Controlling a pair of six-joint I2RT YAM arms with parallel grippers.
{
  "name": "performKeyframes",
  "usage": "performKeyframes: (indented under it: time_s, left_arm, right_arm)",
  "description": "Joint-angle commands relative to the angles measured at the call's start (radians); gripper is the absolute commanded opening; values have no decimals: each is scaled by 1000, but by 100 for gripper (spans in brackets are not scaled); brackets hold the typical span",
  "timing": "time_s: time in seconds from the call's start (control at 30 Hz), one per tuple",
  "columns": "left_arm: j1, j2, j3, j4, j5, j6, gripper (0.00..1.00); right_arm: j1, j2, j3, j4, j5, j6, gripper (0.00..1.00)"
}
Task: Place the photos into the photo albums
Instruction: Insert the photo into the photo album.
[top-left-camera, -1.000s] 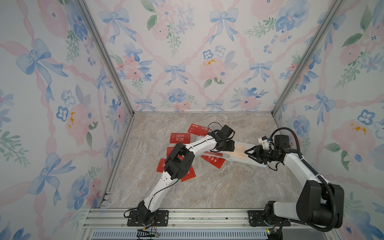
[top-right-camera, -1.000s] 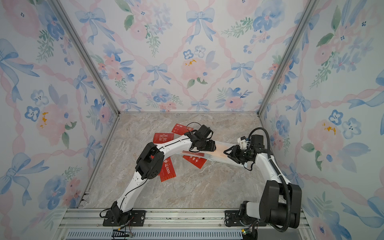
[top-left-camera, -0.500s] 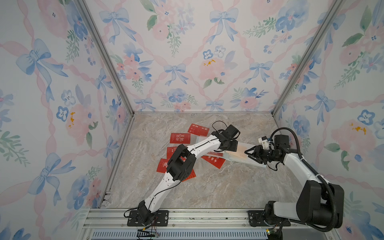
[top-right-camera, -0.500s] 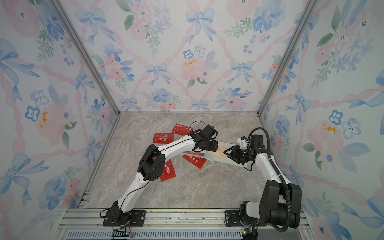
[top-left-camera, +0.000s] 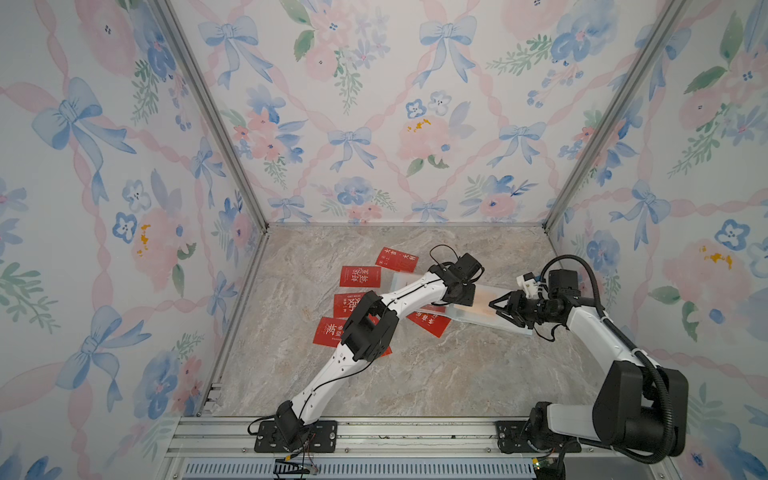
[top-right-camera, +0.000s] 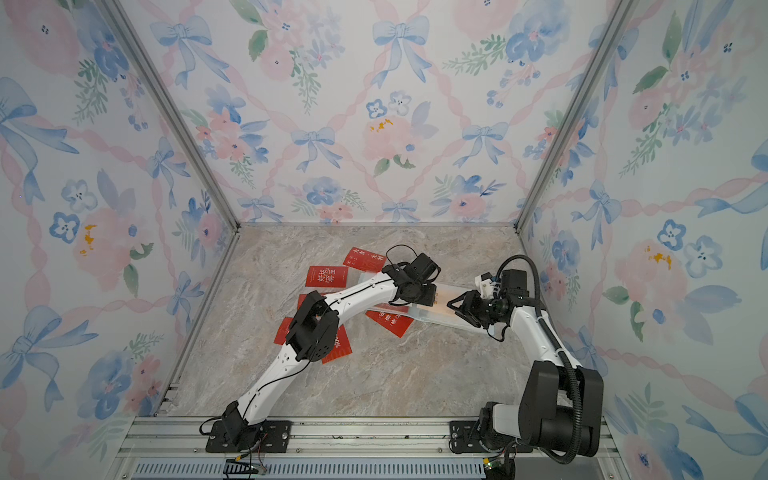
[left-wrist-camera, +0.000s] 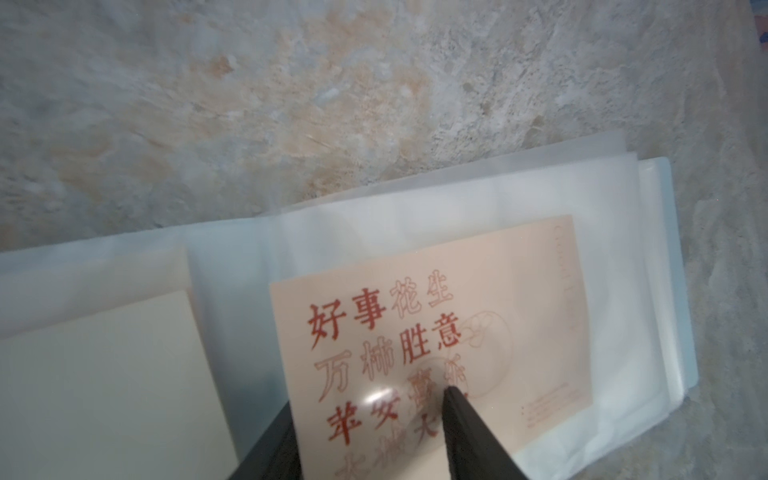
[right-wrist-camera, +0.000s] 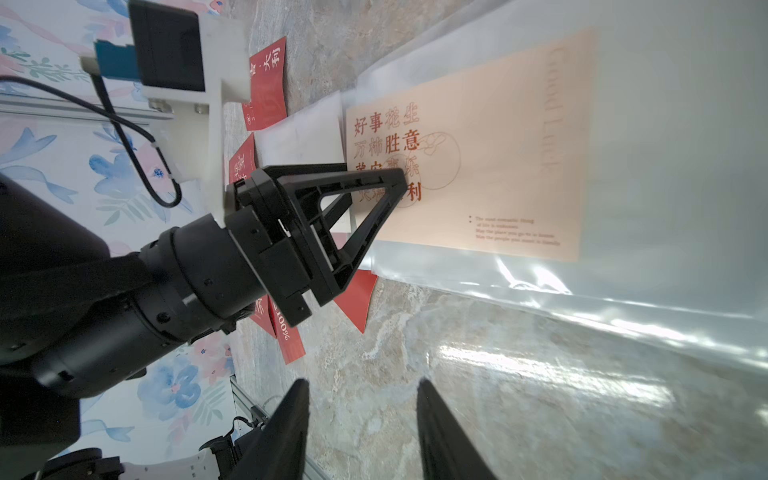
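On the marble tabletop (top-left-camera: 415, 374) you had the photo album (left-wrist-camera: 660, 216) lying open, red photos (top-left-camera: 360, 276) beside it. The cream photo (left-wrist-camera: 519, 291) lay in its clear sleeve (left-wrist-camera: 615, 316). Left gripper (left-wrist-camera: 368, 401) stood half spread, tips resting on that photo, clasping nothing. Right gripper (right-wrist-camera: 359, 386) stood spread, empty, near the album.

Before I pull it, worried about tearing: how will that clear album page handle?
Likely floppy: the clear page ripples in shiny waves. Probably slippery, given its glare. It seems thin and light, since the cream card shows through it.
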Motion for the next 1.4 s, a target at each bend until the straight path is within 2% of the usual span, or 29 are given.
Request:
performKeyframes:
  time_s: [0.0,0.2,0.37,0.57,0.77,0.9,0.97,1.1,1.17,1.23,1.37]
  left_arm:
    - [-13,26,16,-41,-27,21,58]
    - [-14,-14,16,-43,-21,36,81]
    - [-14,-61,22,-42,-13,35,83]
    - [-13,-116,-1,-43,-29,31,92]
    - [-10,-191,-39,-43,-60,32,92]
    - [23,-262,-73,-42,-52,31,91]
    - [48,-308,-111,-39,-50,31,91]
    - [96,-404,-228,-14,-36,37,92]
    - [121,-459,-320,34,-12,46,88]
    - [158,-548,-480,129,28,35,86]
    - [247,-691,-708,268,101,-1,85]
  right_arm:
    - [9,-7,17,-33,2,-10,44]
    - [21,2,15,-13,4,3,43]
    - [28,-2,19,-13,5,8,43]
    - [28,-13,20,-23,7,3,43]
    - [27,-31,20,-30,21,5,43]
    - [38,-39,24,-27,57,15,43]
    - [79,-30,46,-38,123,21,43]
    - [272,63,162,-66,311,14,43]
    - [348,131,222,-40,325,24,43]
    - [405,216,287,-8,333,41,43]
    - [481,397,442,-11,383,35,42]
